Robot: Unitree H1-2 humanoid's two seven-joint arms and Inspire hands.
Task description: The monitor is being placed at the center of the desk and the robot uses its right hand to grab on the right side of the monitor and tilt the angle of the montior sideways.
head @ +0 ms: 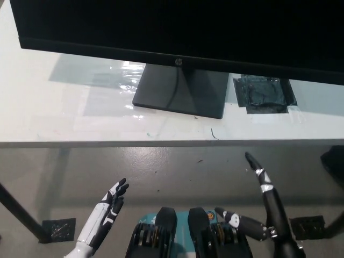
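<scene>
Black right hand (257,171), fingers spread and empty, hovers below the desk (64,126) edge, well apart from the monitor (177,29).

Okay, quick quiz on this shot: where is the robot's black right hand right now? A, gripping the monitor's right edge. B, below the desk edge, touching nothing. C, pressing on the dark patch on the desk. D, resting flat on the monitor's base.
B: the right hand hangs over the floor below the desk edge, clear of the monitor.
</scene>
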